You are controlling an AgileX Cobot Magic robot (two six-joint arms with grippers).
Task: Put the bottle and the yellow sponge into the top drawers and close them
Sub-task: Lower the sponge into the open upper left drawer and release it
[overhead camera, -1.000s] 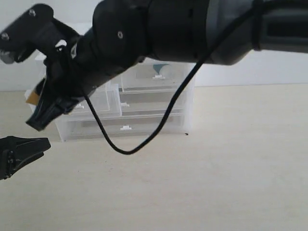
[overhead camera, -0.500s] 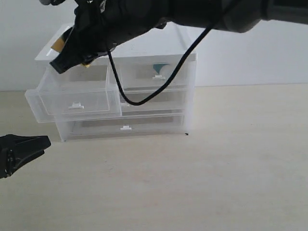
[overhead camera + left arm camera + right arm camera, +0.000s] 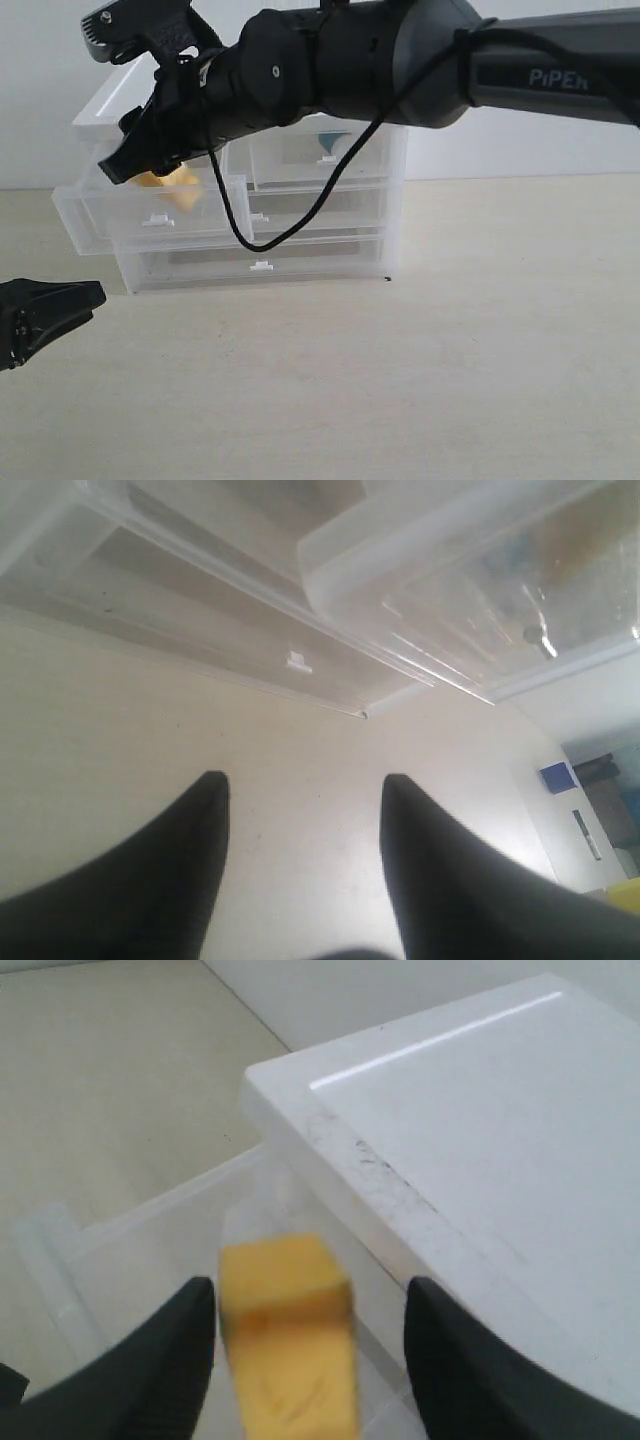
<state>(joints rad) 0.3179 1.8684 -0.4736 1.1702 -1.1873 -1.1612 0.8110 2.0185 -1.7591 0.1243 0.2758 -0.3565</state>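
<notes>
1. A pale beige counter [image 3: 450,380] is running back to a plain white wall [image 3: 520,140], and a small clear plastic cabinet [image 3: 392,215] with a white top is sitting on it, close against that wall.
2. The cabinet's top left drawer [image 3: 110,225] is standing pulled out towards me, sticking well forward of the cabinet's front.
3. The top right drawer [image 3: 300,165] is sitting shut, flush with the cabinet's front, and so are the two full-width drawers [image 3: 320,262] beneath it.
4. The right gripper [image 3: 310,1285] is reaching across the cabinet's front and hanging over the pulled-out drawer, its jaws standing apart.
5. The yellow sponge [image 3: 175,187] is showing through the clear wall of that open drawer. From the right wrist view it is looking blurred, lying below and between the spread jaws with a clear gap on one side, so the jaws are not clamping it.
6. The bottle [image 3: 335,138] is showing only as a teal patch through the front of the shut top right drawer; I cannot make out more of it.
7. A black cable [image 3: 240,235] is looping down from the right arm across the cabinet's front.
8. The left gripper [image 3: 305,780] is hanging low over the counter in front of the cabinet's left corner, well apart from it, its jaws parted with nothing between them.
</notes>
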